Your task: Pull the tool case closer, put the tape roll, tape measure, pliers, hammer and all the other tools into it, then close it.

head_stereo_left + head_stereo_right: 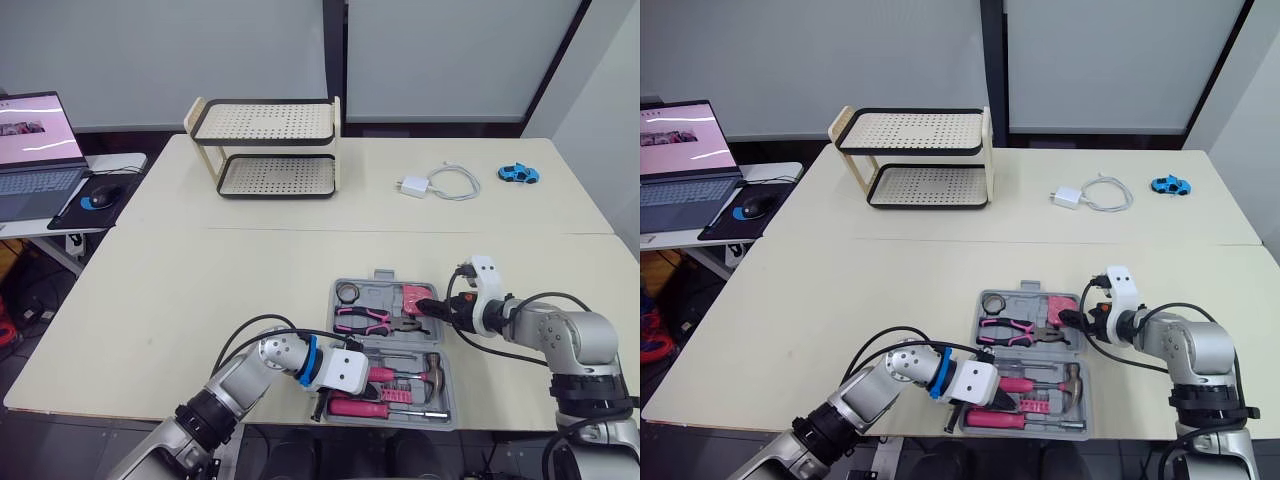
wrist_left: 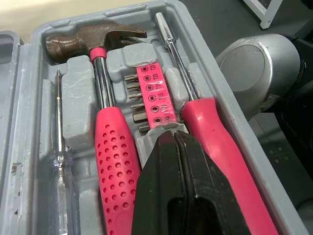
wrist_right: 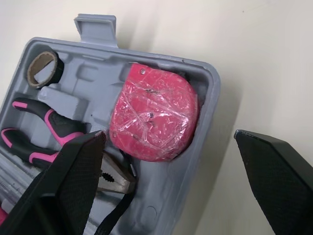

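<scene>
The grey tool case (image 1: pixel 345 350) lies open near the table's front edge. Its far half holds the tape roll (image 1: pixel 347 291), the pink-handled pliers (image 1: pixel 362 320) and the pink tape measure (image 3: pixel 151 117). The near half holds the hammer (image 2: pixel 105 122), a pink screwdriver (image 2: pixel 215 132), a clear thin screwdriver (image 2: pixel 61 166) and a pink bit strip (image 2: pixel 152 93). My left gripper (image 2: pixel 172 137) is shut with nothing in it, its tips over the bit strip between the hammer handle and the pink screwdriver. My right gripper (image 3: pixel 168 134) is open, hovering over the tape measure at the case's right edge.
A two-tier rack (image 1: pixel 265 150) stands at the back left of the table. A white charger with its cable (image 1: pixel 435 183) and a blue toy car (image 1: pixel 518 173) lie at the back right. A laptop (image 1: pixel 35 150) and a mouse (image 1: pixel 98 198) sit on a side desk to the left.
</scene>
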